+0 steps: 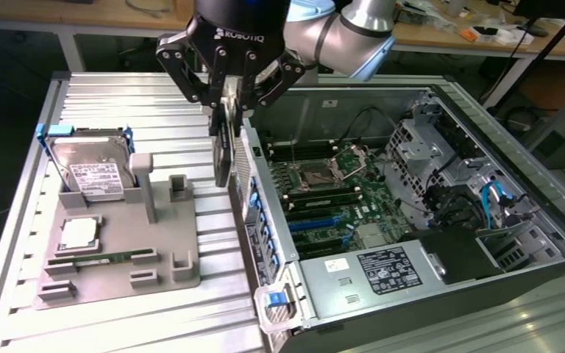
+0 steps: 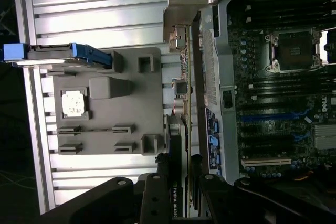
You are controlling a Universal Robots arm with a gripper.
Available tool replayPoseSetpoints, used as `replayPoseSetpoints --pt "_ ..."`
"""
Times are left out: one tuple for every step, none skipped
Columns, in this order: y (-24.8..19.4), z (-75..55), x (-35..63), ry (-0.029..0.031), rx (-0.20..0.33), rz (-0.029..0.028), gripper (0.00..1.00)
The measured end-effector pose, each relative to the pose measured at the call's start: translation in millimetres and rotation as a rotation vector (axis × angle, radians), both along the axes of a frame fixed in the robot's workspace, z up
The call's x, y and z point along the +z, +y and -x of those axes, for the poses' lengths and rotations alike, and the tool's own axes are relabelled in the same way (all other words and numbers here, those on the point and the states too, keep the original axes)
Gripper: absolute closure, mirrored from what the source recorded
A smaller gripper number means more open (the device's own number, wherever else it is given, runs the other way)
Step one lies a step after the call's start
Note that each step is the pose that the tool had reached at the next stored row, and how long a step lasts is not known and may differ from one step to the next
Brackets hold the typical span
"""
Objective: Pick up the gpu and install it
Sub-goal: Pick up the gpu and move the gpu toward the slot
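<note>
gpu (image 1: 224,151) in claw (image 1: 232,101) — edge-on, long axis vertical

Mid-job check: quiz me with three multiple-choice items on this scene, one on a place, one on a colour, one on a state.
1. Where is the gpu?
A) in a person's hand
B) hanging upright from the gripper, by the case wall
C) plugged into a slot

2. The hard drive has a frame that is:
A) red
B) green
C) blue

3. The case is:
A) open, motherboard exposed
B) closed
C) upside down

Answers: 1 B, the jaws clamp the card's top edge. 2 C, blue tabs flank the drive. 3 A, sockets and slots lie in plain sight.
</note>
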State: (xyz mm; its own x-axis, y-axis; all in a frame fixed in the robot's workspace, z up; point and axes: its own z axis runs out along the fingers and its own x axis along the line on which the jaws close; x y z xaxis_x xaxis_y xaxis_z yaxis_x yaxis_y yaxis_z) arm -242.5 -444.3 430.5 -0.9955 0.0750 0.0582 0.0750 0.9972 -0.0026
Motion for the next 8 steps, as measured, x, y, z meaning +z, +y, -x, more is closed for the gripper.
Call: replayPoseSetpoints --pt "0.0 -1.6 0.0 0.0000 0.000 0.0001 0.73" --pt "0.0 -3.3 0.0 -0.0001 0.000 0.0004 0.73" --pt "0.0 -4.4 0.0 -0.0013 0.000 0.0004 0.73" --pt "0.0 -5.4 -0.2 -0.0043 0.000 0.0008 0.73" --pt "-0.1 -6.2 -0.4 -0.0120 0.000 0.0016 0.73" --pt "0.0 -7.4 -0.5 -0.0223 0.000 0.0024 0.73" --pt "0.0 -8.6 -0.7 -0.0301 0.000 0.0027 0.73" --pt "0.0 -9.9 -1.0 -0.0374 0.000 0.0036 0.73"
